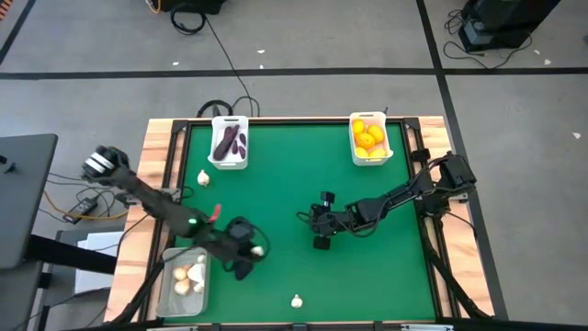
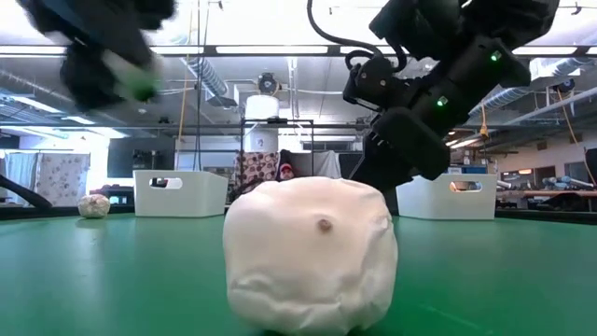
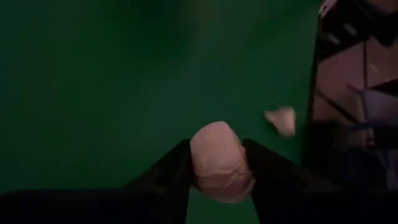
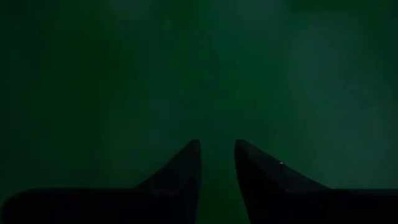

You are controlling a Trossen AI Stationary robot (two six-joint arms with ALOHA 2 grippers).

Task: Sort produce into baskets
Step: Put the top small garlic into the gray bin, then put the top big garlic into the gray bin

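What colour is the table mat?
Green: the table mat shows best in the high view, plain and unpatterned, framed by light wooden edges.

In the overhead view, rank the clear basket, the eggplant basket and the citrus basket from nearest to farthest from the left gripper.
From the left gripper, which holds a garlic bulb:
1. Clear basket, near left corner.
2. Eggplant basket, far edge, left.
3. Citrus basket, far edge, right.

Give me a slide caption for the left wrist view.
Left pincer shut on a garlic bulb above the green mat, another bulb lying beyond.
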